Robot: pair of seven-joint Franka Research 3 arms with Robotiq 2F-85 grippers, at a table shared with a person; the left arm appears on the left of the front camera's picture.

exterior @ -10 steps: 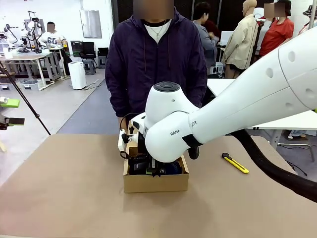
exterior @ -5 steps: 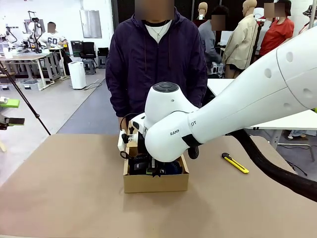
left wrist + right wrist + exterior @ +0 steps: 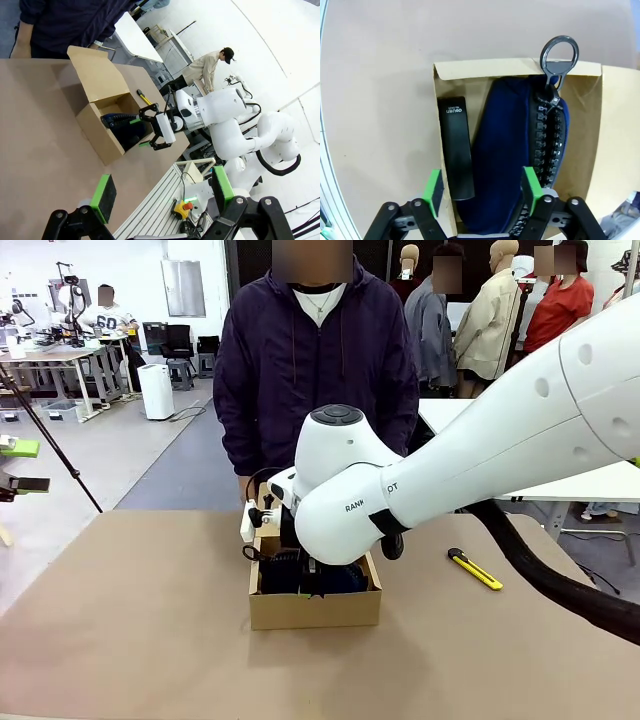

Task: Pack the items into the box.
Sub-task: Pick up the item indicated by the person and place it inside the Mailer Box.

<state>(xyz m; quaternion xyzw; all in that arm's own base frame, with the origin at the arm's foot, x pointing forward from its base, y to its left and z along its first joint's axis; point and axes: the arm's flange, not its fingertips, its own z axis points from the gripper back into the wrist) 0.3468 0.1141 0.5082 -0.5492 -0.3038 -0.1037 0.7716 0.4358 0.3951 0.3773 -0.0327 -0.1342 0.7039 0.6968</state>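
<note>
Right tool point(image 3: 481, 187) spread (left tool point(image 3: 163, 192) likewise)

Box point(image 3: 314, 612) sits mid-tabletop point(image 3: 130, 620), with a person point(image 3: 315, 370) standing behind its far side. Pouch point(image 3: 507, 165) and stapler point(image 3: 456, 150) lie side by side inside the box. Utility knife point(image 3: 475, 569) lies on the tabletop right of the box, apart from it.
</note>
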